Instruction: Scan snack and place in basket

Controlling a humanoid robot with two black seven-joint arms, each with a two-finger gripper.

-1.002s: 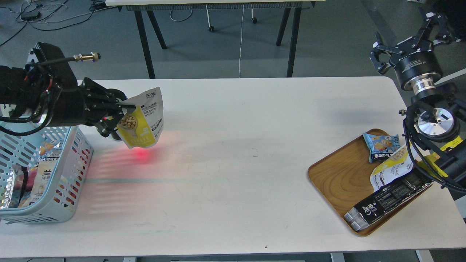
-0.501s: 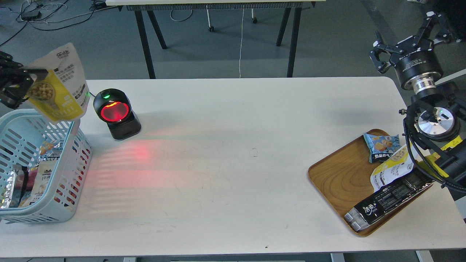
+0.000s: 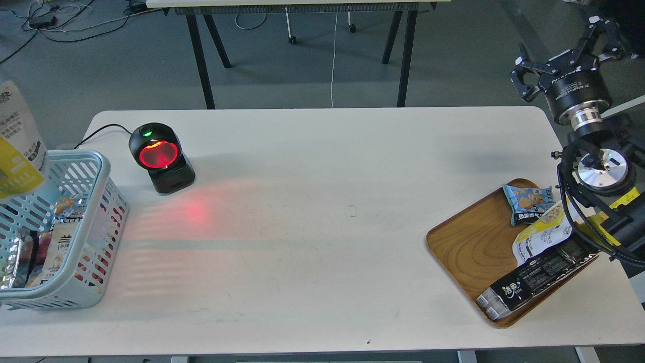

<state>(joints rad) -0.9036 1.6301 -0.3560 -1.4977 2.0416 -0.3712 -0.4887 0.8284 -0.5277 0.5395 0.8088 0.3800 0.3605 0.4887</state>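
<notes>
The snack [image 3: 17, 143] shows only in part at the far left edge: a white top with black print and a yellow lower front. It hangs in the air over the far left side of the light-blue basket [image 3: 103, 174], above its rim. My left gripper is out of view, so what holds the pouch is hidden. My right gripper [image 3: 562, 48] is raised past the table's far right corner, with its fingers spread and nothing between them.
A black scanner [image 3: 161, 157] with a glowing red window stands right of the basket and casts red light on the table. The basket holds several packets. A rectangular wooden tray [image 3: 466, 247] at the right holds a blue packet [image 3: 526, 201], a white-yellow pouch [image 3: 541, 234] and a long black packet [image 3: 534, 277].
The snack has moved left, from in front of the scanner to over the basket at the frame's edge. My left gripper has left the view. The right arm has hardly moved.
</notes>
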